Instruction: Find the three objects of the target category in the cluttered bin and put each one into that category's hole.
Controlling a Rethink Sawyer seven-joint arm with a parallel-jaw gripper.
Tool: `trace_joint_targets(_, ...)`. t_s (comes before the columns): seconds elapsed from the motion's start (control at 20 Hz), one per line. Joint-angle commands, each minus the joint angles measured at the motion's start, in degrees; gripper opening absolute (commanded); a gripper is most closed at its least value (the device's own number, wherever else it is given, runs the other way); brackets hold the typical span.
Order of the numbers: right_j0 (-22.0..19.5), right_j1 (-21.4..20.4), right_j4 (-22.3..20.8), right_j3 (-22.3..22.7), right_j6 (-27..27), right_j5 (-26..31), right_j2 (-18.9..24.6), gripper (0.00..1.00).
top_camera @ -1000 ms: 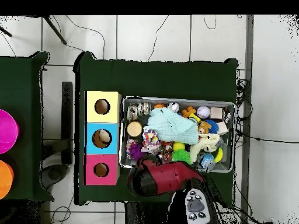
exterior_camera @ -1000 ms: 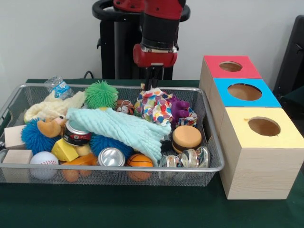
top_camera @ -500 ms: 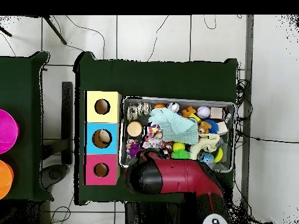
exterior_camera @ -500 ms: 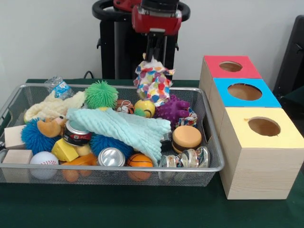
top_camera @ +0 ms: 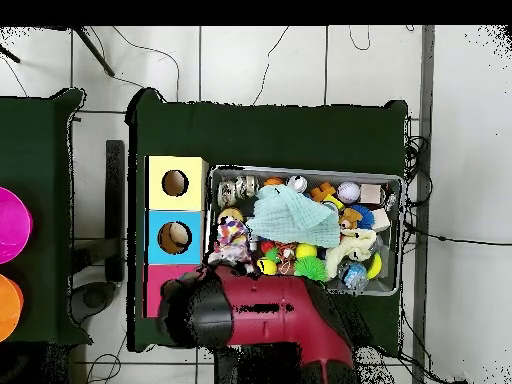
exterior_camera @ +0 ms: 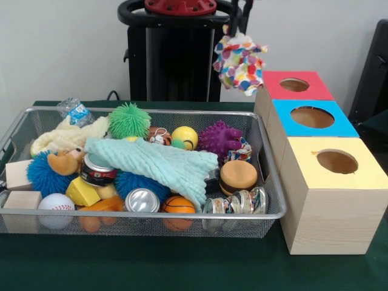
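Now we are holding the polka-dot cloth (exterior_camera: 240,62) pinched in our gripper (exterior_camera: 236,27), whose fingers are closing on its top; it is hanging bunched, long axis vertical, loose end pointing down. It is dangling above the wire bin (exterior_camera: 271,182), at its end near the red-topped box (exterior_camera: 295,85). Half a second ago it was hanging over the bin's far edge; since then we have been carrying it higher and sideways toward the boxes.

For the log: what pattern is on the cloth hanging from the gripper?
White with multicoloured polka dots; the cloth shows best in the front view.
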Motion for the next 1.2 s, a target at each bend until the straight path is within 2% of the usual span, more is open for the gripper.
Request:
trace_joint_targets(0.05,2.28,0.90,2.28,-2.76,6.39,5.77,3.74,0.00)
trace_joint_targets(0.3,4.93,4.26,1.36,-5.70,8.92,3.80,2.06,0.00)
trace_joint_targets(0.6,9.12,11.42,-0.54,-9.25,13.92,-2.77,-0.56,0.00)
trace_joint_targets(0.8,10.75,14.16,-0.15,-12.46,14.44,-2.78,-1.76,0.00)
trace_joint_targets(1.2,13.46,18.96,0.12,-15.65,16.07,-6.29,-4.15,0.00)
